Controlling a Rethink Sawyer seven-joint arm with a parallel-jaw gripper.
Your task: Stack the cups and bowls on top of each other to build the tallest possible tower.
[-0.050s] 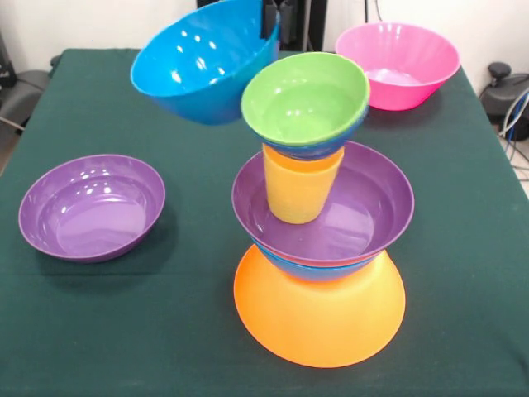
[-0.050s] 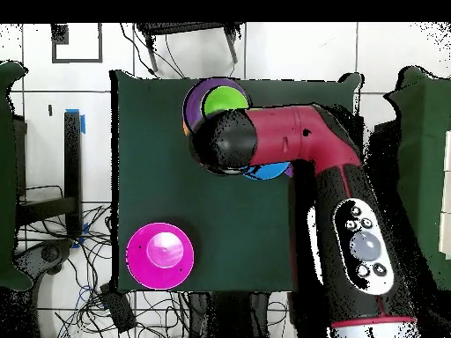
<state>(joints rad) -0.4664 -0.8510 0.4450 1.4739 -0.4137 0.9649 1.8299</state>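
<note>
Orange upside-down bowl (image 1: 320,318) anchors the tower (image 1: 318,215), with purple bowl (image 1: 324,203), orange cup (image 1: 300,184) and green bowl (image 1: 305,98) above. A big blue bowl (image 1: 204,58) hangs tilted just beside the top. The gripper's closed on that bowl's rim.

A cup (image 1: 299,192) stands in the tower's (image 1: 321,248) bowl (image 1: 364,207).

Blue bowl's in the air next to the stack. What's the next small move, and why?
Probably shift the tilted blue bowl sideways until it centres over the green bowl, then level it before lowering. In the front view it hangs off to one side of the tower, not above it, and the green bowl sits on a narrow cup, so an off-centre touch could tip the top. The gripper itself is closed on the blue bowl's rim.
</note>
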